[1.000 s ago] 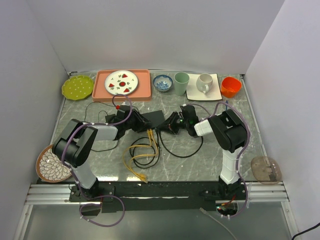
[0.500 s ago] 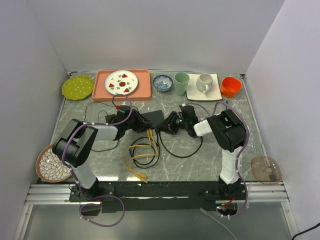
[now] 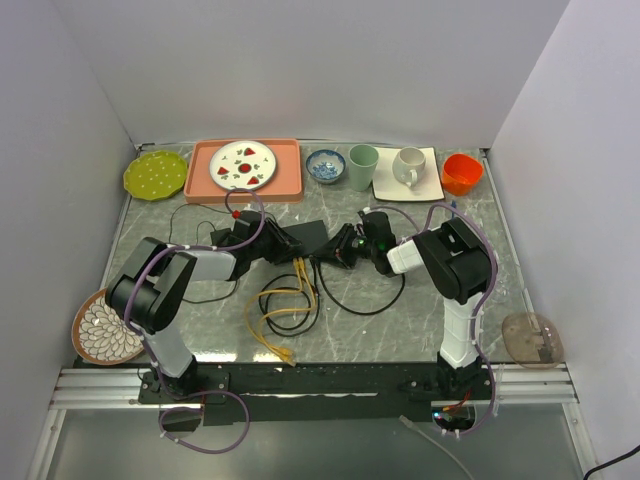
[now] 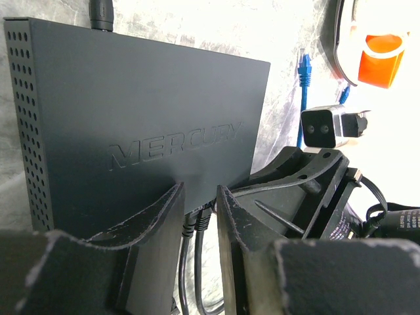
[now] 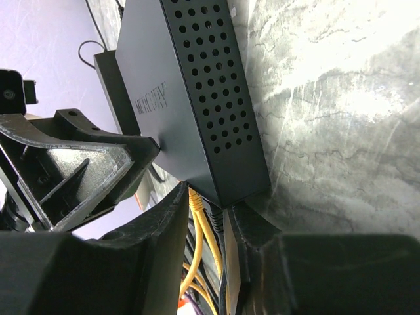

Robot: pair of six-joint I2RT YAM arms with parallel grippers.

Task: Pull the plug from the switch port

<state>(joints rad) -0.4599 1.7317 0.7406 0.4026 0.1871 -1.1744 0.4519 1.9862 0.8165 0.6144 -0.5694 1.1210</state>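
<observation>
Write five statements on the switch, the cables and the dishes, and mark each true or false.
1. The switch has MERCURY lettered on its top. True.
2. The white mug stands on the pink tray. False: it stands on a white square saucer.
3. A yellow cable lies looped near the switch. True.
4. The orange cup ends the dish row on the left. False: it is at the right end.
5. The left gripper and right gripper are both at the switch. True.

You've got: switch (image 5: 197, 85) matte black, side dotted with vent holes; cable (image 5: 195, 205) yellow; counter (image 5: 328, 98) grey marbled; cup (image 3: 461, 174) orange.
</observation>
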